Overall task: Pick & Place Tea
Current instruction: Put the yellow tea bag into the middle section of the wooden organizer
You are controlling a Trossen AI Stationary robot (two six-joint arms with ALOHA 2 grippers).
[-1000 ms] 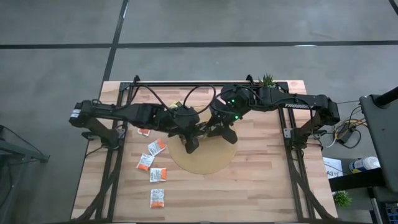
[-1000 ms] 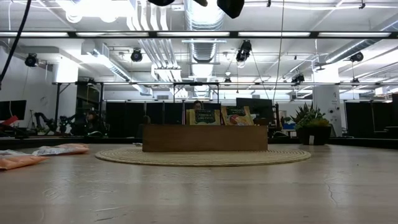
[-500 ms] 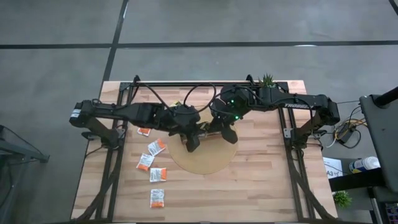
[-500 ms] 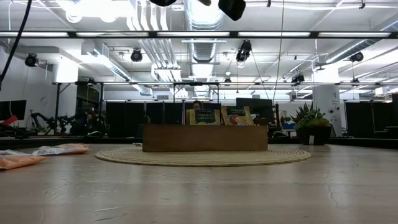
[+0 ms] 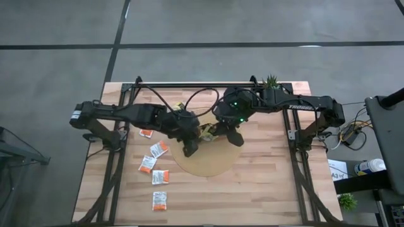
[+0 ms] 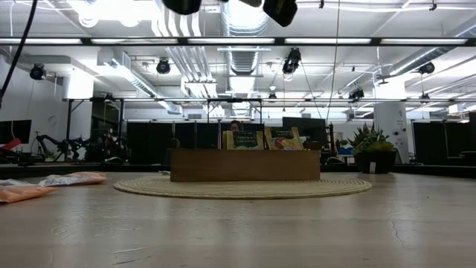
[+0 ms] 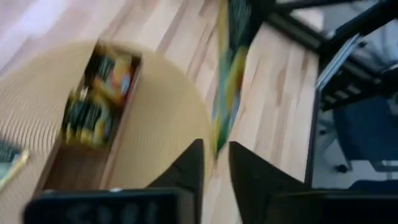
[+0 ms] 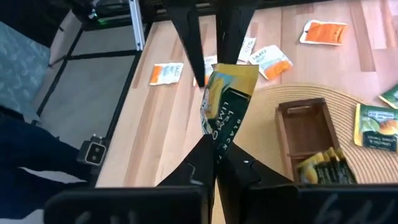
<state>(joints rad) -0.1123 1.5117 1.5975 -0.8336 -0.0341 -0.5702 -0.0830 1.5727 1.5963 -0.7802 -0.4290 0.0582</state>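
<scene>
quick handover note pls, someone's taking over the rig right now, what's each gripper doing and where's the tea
Right gripper: shut on a yellow-green sachet, held in the air above the round mat.
Left gripper: open, facing that same sachet, fingers just off its edge.
Tray sits on the mat; several yellow-green sachets stand in one end compartment, the next one looks empty.
Done: some sachets filed in the tray.
Left: place the held sachet, then the white-and-orange sachets lying on the table on the left arm's side, and the green sachets beside the tray.
</scene>
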